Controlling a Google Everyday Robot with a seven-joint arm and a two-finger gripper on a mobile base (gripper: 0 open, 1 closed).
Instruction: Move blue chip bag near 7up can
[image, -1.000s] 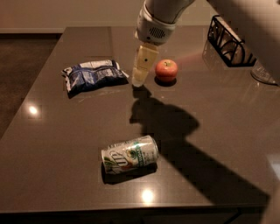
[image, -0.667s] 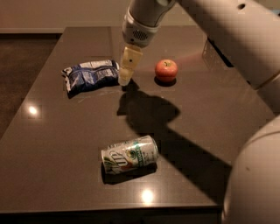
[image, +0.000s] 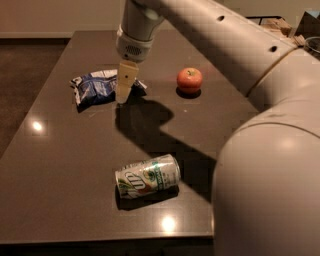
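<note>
Gripper (image: 122, 95) hangs low over right end of blue chip bag (image: 95, 88), close above table (image: 55, 165).
- Left of gripper: bag occupies surface.
- Right of gripper: open strip of tabletop, then red apple (image: 189, 80) stands in way.
- From gripper toward camera: broad bare tabletop, passable up to 7up can (image: 148, 176), which lies on side near front edge, well apart from gripper.
- Left of can: open surface.
- Right of can: robot arm (image: 265, 150) fills space, no passage.

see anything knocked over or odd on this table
The 7up can lies on its side near the front of the table. The blue chip bag is crumpled, with the gripper at its apple-side end. The apple looks fine.
</note>
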